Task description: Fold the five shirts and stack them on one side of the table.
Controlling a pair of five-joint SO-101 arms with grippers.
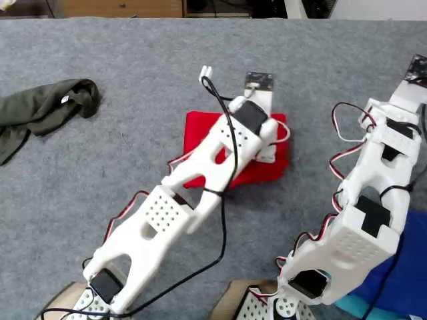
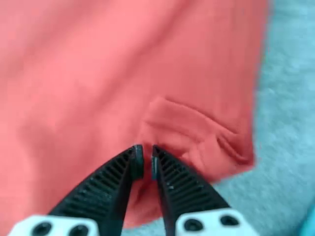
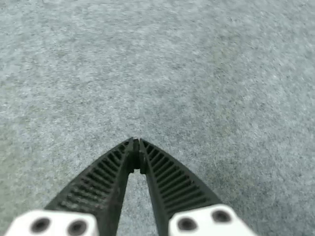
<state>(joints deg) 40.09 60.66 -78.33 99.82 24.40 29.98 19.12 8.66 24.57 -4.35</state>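
Red shirt [image 1: 199, 137] lies folded in a small block near the middle of the gray counter [image 1: 133, 67]. My left arm [image 1: 160, 213] stretches over it from the near edge and covers a strip of it. In the left wrist view the red shirt [image 2: 98, 73] sits right under the left gripper [image 2: 146, 160]. That gripper is almost closed, with just a thin slit between its tips. The tips are down by the cloth, next to a small bump and some wrinkles near one edge of the shirt. I cannot tell if they pinch any cloth.

My right arm [image 1: 373, 200] is off to the right side, well apart from the red shirt. The right gripper [image 3: 137, 142] is closed tight, tips touching, with nothing in it. It points down at bare gray counter.

A dark green shirt [image 1: 40, 107] lies in a loose heap at the far left. A blue shirt [image 1: 400, 280] lies at the near right corner, partly under the right arm, and a bit of teal cloth [image 1: 360, 308] peeks out just beside it.
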